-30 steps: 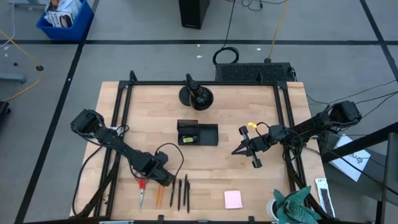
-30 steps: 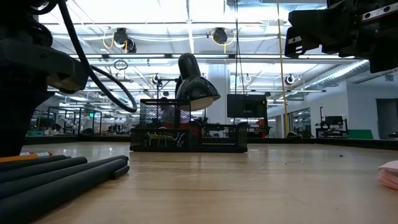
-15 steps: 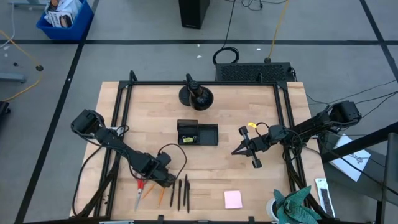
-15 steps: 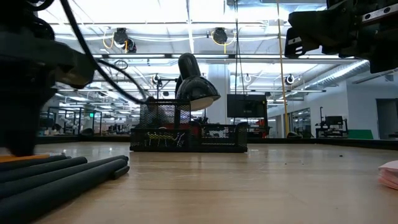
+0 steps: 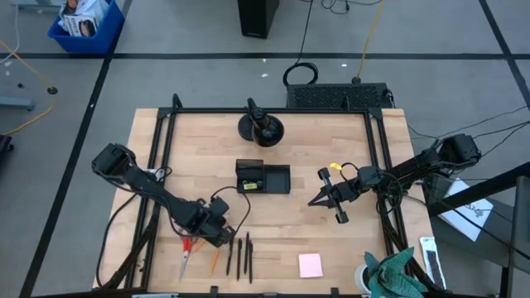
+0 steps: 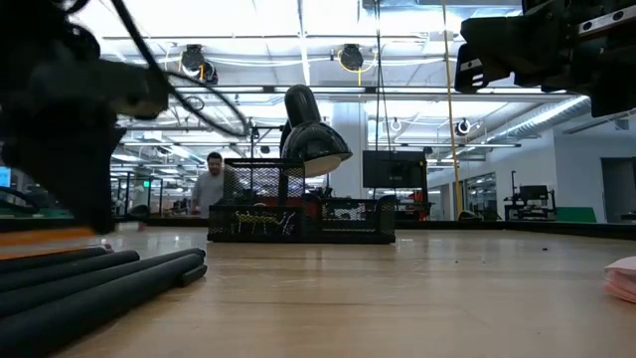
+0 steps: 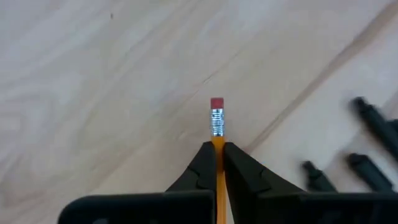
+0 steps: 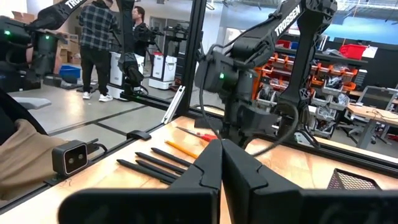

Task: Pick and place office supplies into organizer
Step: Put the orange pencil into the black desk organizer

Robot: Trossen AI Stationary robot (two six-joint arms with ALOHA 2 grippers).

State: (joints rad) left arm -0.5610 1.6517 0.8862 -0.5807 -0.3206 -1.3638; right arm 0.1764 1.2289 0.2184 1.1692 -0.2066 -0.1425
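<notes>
Left gripper (image 7: 217, 163): fingers pinching an orange pencil (image 7: 217, 124) just below its metal ferrule, the red eraser end sticking out ahead over bare wood. In the high view this gripper (image 5: 217, 234) is sitting at the near left of the table (image 5: 331, 149), directly over the row of supplies.

Supplies beside it: red-handled scissors (image 5: 188, 256) on the outer side, a second orange pencil (image 5: 214, 262) showing just below the gripper, four black pens (image 5: 240, 257) lying parallel just beside. Pink sticky-note pad (image 5: 310, 265) lying well apart, toward the near right.

Organizer (image 5: 263, 177): small black tray at mid-table, between both arms, near the round black stand base (image 5: 261, 127).

Right gripper (image 5: 331, 197): waiting right of the organizer, fingers pressed together, carrying nothing.

Step in hand, by judgement: the pick of one pencil, grip seated, transfer not yet made. The next move is calling for a clean lift clear of the pens, then carrying toward the organizer and lining the pencil up with a compartment before release.
</notes>
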